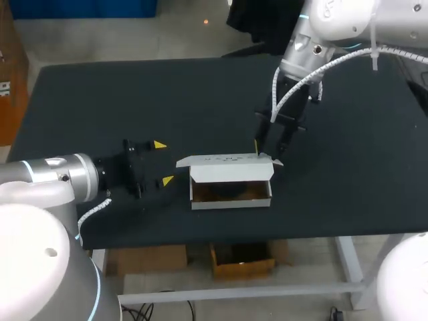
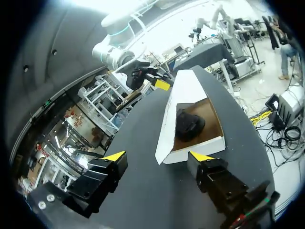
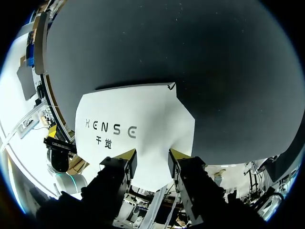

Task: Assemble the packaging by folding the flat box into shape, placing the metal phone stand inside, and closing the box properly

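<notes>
The white box [image 1: 231,190] stands open in the middle of the table, its lid [image 1: 224,160] raised at the back. Inside lies the dark phone stand [image 2: 189,125]. My left gripper [image 1: 162,162] sits just left of the box and is open; in the left wrist view, the left gripper [image 2: 157,156] has nothing between its fingers and the box [image 2: 190,150] is right ahead. My right gripper [image 1: 266,148] is at the lid's right end. In the right wrist view, the right gripper [image 3: 152,154] stands part open with the lid's printed outer face [image 3: 138,129] ahead of it and filling the gap.
The black table [image 1: 100,100] stretches bare to the left and behind the box. Its front edge runs close below the box. My right gripper [image 2: 147,76] shows beyond the box's far end in the left wrist view.
</notes>
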`<state>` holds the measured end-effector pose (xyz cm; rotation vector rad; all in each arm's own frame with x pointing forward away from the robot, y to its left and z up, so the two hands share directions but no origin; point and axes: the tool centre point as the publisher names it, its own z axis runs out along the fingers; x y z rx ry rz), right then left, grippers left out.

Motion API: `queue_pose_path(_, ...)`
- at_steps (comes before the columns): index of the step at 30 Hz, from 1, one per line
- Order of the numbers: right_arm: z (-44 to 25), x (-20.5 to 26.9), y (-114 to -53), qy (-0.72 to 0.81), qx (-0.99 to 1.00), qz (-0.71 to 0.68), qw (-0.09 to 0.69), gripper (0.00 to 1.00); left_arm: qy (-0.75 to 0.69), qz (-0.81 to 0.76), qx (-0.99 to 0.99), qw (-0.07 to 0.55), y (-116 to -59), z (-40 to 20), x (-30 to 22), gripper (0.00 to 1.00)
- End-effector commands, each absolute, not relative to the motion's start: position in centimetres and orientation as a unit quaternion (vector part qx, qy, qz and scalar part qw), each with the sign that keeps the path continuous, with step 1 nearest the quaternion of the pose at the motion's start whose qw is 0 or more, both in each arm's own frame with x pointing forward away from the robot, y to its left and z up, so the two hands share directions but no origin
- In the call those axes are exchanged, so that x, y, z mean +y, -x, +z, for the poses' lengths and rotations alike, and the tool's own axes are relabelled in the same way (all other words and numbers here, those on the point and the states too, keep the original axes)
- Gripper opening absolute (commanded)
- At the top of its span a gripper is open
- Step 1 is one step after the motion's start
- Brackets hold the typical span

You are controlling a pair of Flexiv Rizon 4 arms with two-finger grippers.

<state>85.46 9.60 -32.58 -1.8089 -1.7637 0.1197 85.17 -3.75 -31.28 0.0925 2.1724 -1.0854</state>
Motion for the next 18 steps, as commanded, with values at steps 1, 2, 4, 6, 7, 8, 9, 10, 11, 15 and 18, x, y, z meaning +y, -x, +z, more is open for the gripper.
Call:
queue_pose_path(1,-32.8,9.6,-85.2,0.684,-0.665,0.042,0.297,0.41,-0.011,-0.411,0.876,0.253,-85.5,-28.9,-2.7,1.00)
queue_pose_path(2,-32.8,9.6,-85.1,0.684,-0.665,0.042,0.296,0.41,0.006,-0.404,0.886,0.227,-85.7,-28.6,-2.5,1.00)
queue_pose_path(4,-32.8,9.6,-85.1,0.685,-0.666,0.042,0.294,0.41,0.016,-0.387,0.904,0.179,-86.0,-28.1,-2.3,1.00)
queue_pose_path(6,-32.9,9.6,-85.1,0.685,-0.666,0.041,0.293,0.41,0.032,-0.371,0.917,0.141,-86.2,-27.8,-2.1,1.00)
queue_pose_path(7,-32.9,9.5,-85.1,0.685,-0.666,0.041,0.292,0.41,0.039,-0.368,0.920,0.127,-86.3,-27.5,-2.1,1.00)
queue_pose_path(8,-33.0,9.5,-85.1,0.685,-0.666,0.041,0.292,0.41,0.045,-0.358,0.925,0.123,-86.4,-27.3,-2.1,1.00)
queue_pose_path(9,-33.0,9.5,-85.1,0.685,-0.667,0.040,0.291,0.41,0.050,-0.355,0.927,0.114,-86.5,-27.1,-2.1,1.00)
queue_pose_path(10,-33.0,9.5,-85.0,0.685,-0.667,0.040,0.290,0.41,0.057,-0.350,0.929,0.107,-86.6,-26.9,-2.2,1.00)
queue_pose_path(11,-33.0,9.5,-85.0,0.685,-0.667,0.040,0.290,0.41,0.061,-0.345,0.930,0.107,-86.6,-26.8,-2.2,1.00)
queue_pose_path(15,-33.2,9.4,-85.0,0.686,-0.666,0.039,0.290,0.40,0.043,-0.321,0.938,0.126,-86.3,-26.3,-2.8,1.00)
queue_pose_path(18,-33.3,9.4,-84.9,0.686,-0.666,0.038,0.289,0.40,0.032,-0.301,0.941,0.152,-86.3,-26.2,-2.9,1.00)
